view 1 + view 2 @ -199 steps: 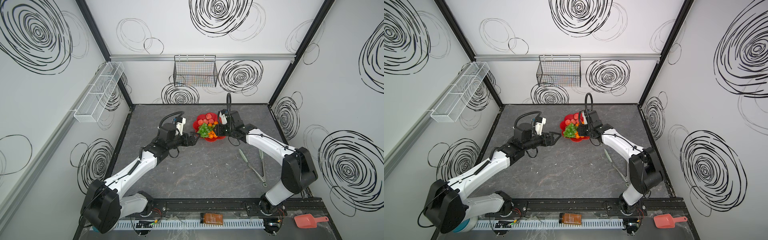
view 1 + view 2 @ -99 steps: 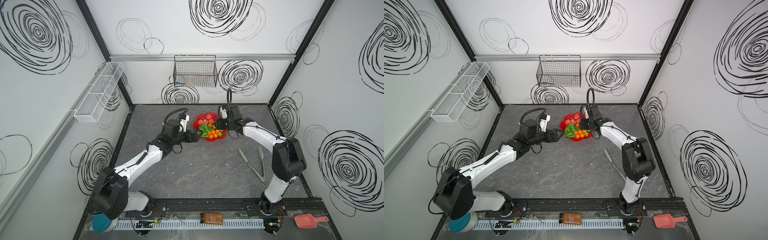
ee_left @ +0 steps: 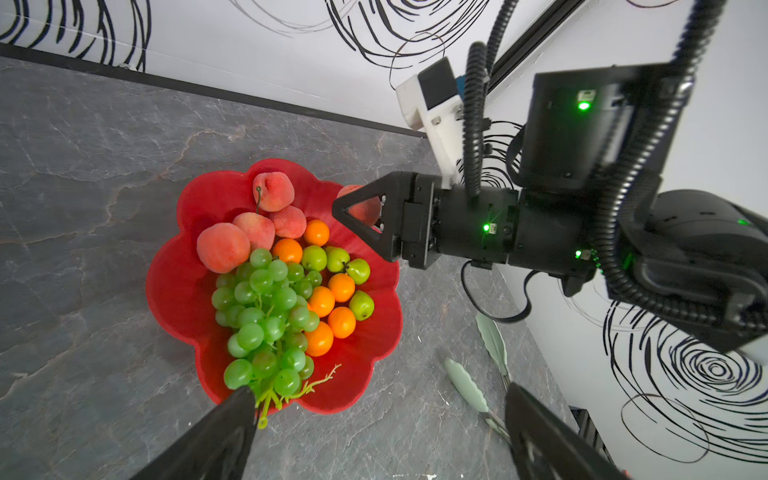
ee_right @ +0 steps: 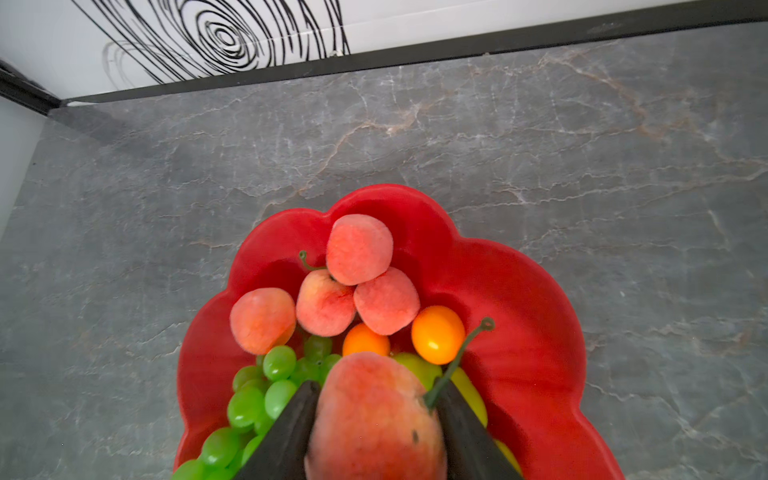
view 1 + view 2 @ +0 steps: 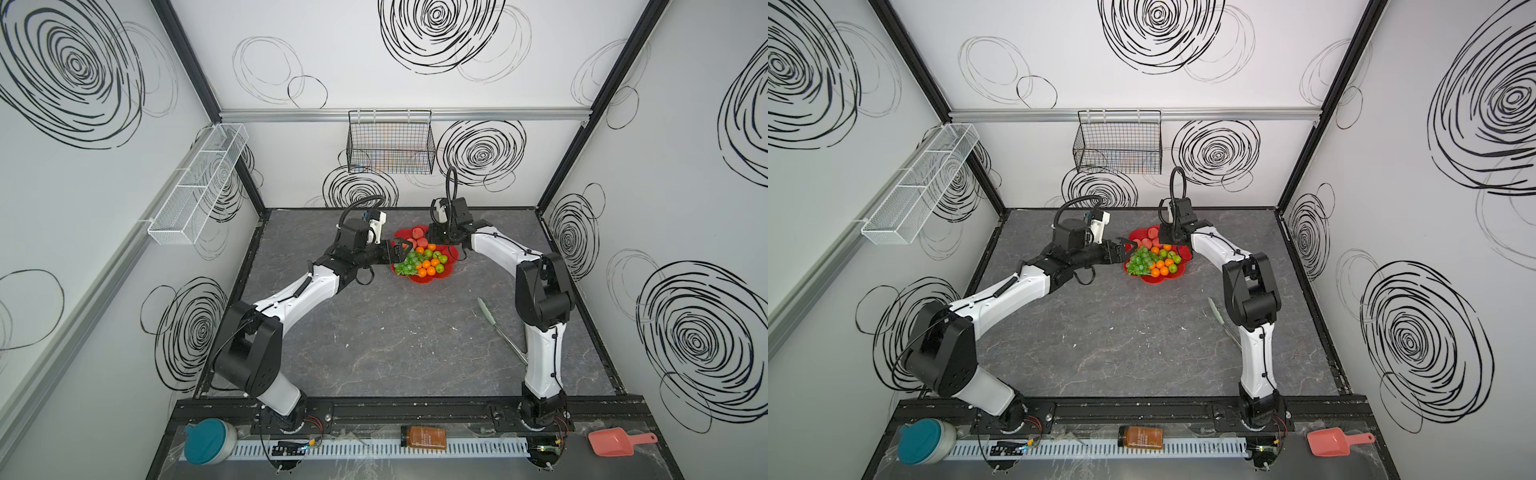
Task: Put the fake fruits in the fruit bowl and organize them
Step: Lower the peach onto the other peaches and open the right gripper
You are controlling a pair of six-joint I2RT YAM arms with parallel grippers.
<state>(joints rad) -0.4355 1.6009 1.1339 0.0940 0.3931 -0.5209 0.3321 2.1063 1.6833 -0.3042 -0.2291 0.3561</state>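
Reaches from lower left with left gripper (image 5: 399, 250) spread wide at rim of the fruit bowl (image 5: 424, 279), from lower right with right gripper (image 4: 374, 386) pinching a peach (image 4: 374, 428).

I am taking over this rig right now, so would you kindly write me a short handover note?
The left gripper is open and empty, at the edge of the bowl by the grape stem.
The right gripper is shut on a peach, held over the bowl.
In the bowl: grapes, four peaches, oranges, green apples.
Done: every other fruit in view lies in the bowl.
Left: set the held peach down, probably beside the other peaches, release it, then tidy if needed.
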